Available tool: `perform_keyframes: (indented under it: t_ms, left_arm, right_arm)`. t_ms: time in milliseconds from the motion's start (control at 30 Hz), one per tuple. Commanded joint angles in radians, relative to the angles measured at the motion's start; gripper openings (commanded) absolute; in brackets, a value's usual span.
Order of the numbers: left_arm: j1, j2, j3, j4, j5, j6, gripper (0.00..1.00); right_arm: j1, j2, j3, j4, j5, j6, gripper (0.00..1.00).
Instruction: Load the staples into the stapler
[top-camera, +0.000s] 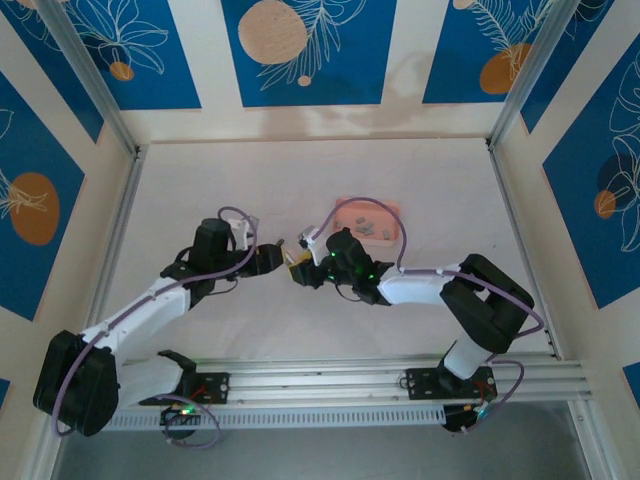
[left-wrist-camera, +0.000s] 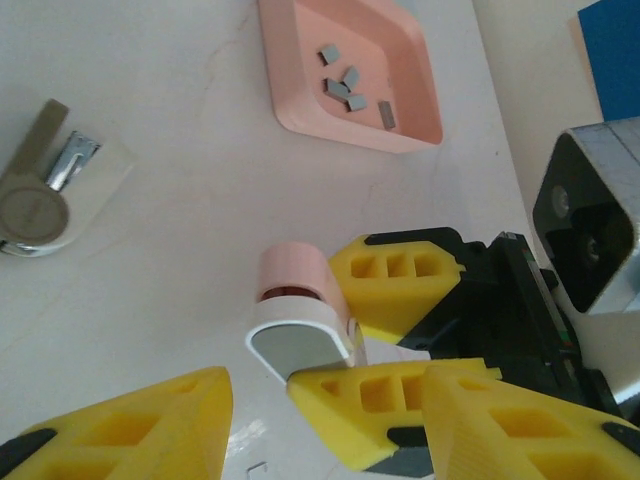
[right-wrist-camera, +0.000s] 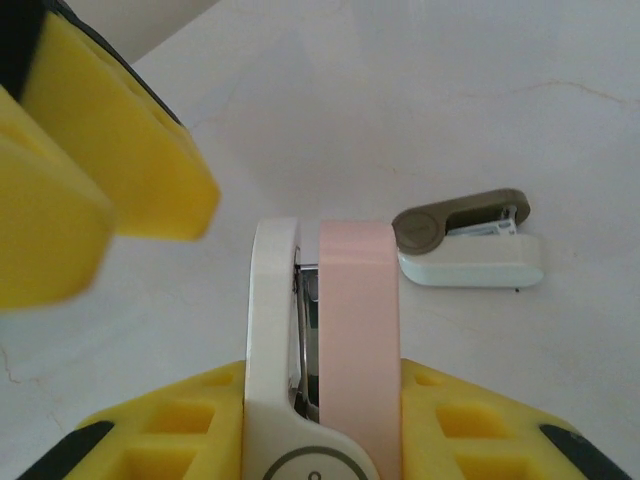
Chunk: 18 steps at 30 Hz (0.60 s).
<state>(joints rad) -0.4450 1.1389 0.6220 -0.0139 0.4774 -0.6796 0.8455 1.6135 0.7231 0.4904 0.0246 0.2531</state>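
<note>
White tabletop (top-camera: 300, 180), cream walls (top-camera: 205, 60) — blue panels (top-camera: 345, 75) with floral prints, aluminium posts (top-camera: 88, 78), even light

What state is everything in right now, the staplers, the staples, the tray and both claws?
Pink stapler: clamped in right claw, halves slightly parted.
Grey stapler: lying free, untouched.
Staples: loose in pink tray.
Pink tray: lying flat.
Right claw: shut on pink stapler.
Left claw: open, empty.
</note>
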Motion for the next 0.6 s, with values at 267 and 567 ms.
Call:
perform_keyframes:
  t_ms: [267, 567]
  left_arm:
    - [-0.011, 0.013, -0.007, 0.086, -0.031, -0.069, 0.57]
    - [-0.012, 0.030, -0.029, 0.117, -0.072, -0.127, 0.54]
  right_arm:
    - [0.042, -0.039, -0.019, 0.135, 0.021, -0.055, 0.32]
    - [0.046, -0.042, -0.019, 0.136, 0.066, -0.034, 0.32]
